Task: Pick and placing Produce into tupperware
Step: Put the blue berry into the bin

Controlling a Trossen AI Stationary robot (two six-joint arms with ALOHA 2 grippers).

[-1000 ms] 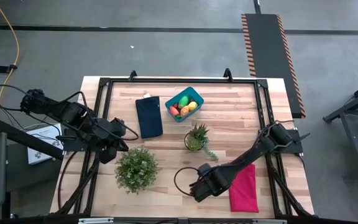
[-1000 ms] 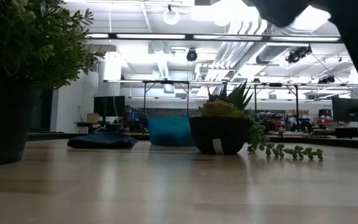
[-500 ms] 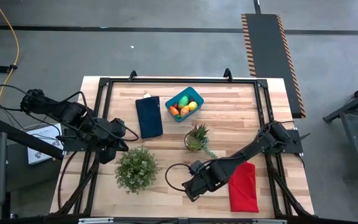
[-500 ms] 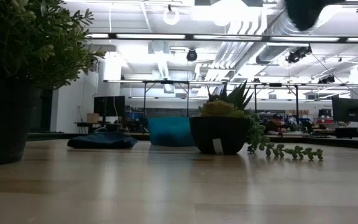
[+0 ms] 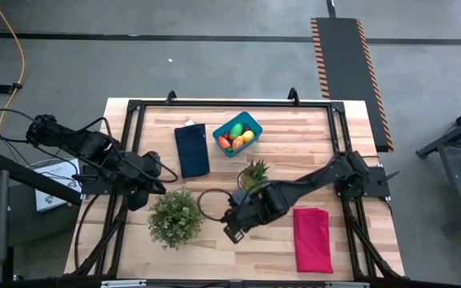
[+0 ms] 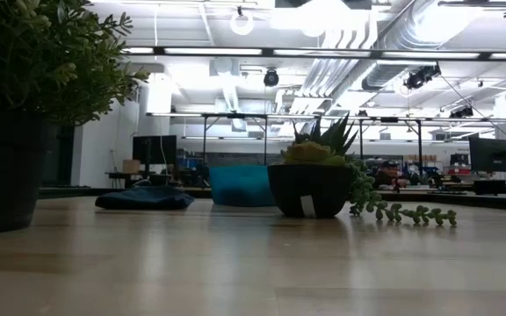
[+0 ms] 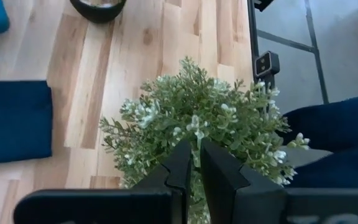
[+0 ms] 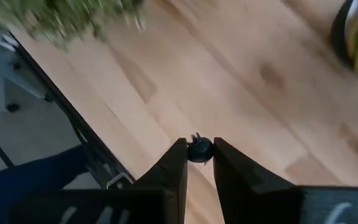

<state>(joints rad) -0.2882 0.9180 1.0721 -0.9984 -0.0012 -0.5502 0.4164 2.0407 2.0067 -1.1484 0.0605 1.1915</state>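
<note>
Produce (image 5: 235,136): four pieces inside tupperware (image 5: 254,125), far side of counter (image 5: 310,128). Right claw (image 5: 232,230): shut on small dark round thing, low over bare wood between bushy plant (image 5: 175,216) and succulent pot (image 5: 252,179). Left claw (image 7: 195,163): shut, parked by bushy plant. Risk: right arm could clip the succulent pot.

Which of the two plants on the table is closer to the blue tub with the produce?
The small spiky plant in the dark pot; it stands just below the blue tub in the high view, while the bushy plant sits farther off.
</note>
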